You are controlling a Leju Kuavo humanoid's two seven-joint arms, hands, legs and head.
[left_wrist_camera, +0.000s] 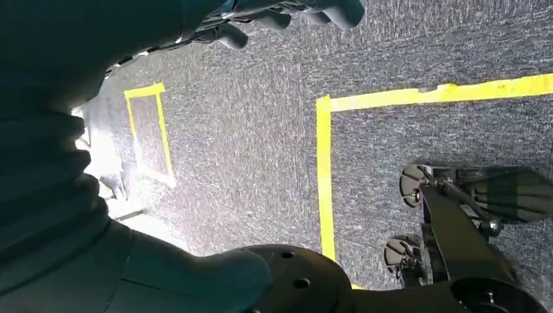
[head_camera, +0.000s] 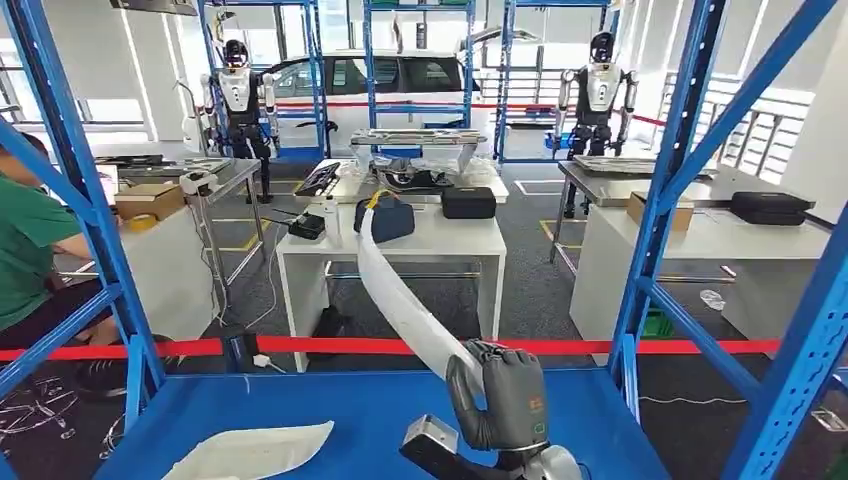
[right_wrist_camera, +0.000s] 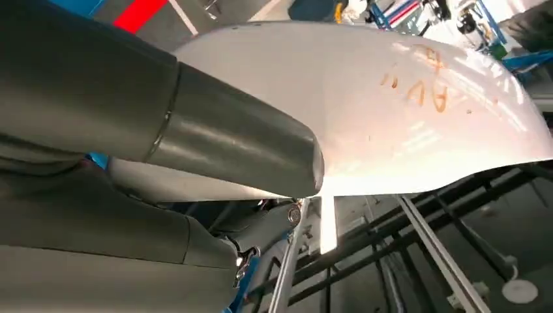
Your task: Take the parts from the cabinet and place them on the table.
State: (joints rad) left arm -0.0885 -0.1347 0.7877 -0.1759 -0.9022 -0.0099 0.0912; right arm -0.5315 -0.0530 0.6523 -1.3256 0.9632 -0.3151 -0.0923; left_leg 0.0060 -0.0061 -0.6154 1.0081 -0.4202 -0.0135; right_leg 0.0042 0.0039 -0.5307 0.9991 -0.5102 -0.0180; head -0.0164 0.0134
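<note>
My right hand [head_camera: 500, 395] grips the near end of a long white curved part [head_camera: 400, 295] and holds it up above the blue cabinet shelf [head_camera: 370, 410]. The part slants up and away from me, towards the far side of the rack. In the right wrist view the thick thumb [right_wrist_camera: 215, 140] presses on the white part [right_wrist_camera: 404, 98], which bears orange handwriting. A second flat white part [head_camera: 250, 450] lies on the shelf at the front left. My left hand [left_wrist_camera: 287, 13] hangs over the carpet floor with its dark fingers curled and nothing in them.
Blue rack uprights [head_camera: 660, 200] and diagonal braces [head_camera: 60, 180] frame the shelf on both sides. Beyond a red tape barrier [head_camera: 640, 347] stand white tables [head_camera: 420, 240] with dark cases, two other humanoid robots and a white car. A person in green [head_camera: 25, 250] sits at the left.
</note>
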